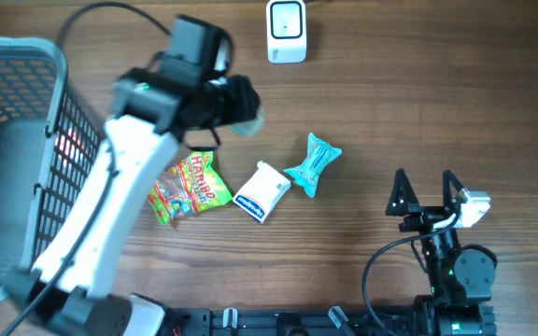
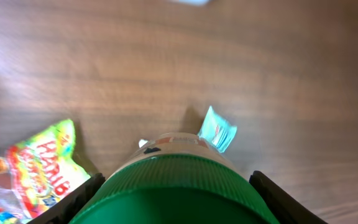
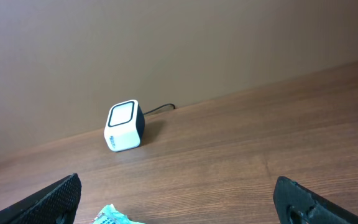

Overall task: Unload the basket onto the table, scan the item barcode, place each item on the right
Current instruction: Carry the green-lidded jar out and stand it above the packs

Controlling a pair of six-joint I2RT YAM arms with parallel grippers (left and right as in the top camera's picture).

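- left pincer (image 1: 234, 105) pinches a green-lidded container (image 2: 178, 180) between its fingers, off the table.
- barcode scanner (image 1: 286, 31) stands ahead of it, apart.
- right pincer (image 1: 427, 189) spread wide, holding nothing.

Left arm (image 1: 110, 205) shows a white shell, black joints, maybe a small green light (image 1: 143, 89). Right arm (image 1: 456, 266) is black, looping cable (image 1: 372, 266), white block (image 1: 475, 207) beside its two-pronged tool (image 1: 425, 177).
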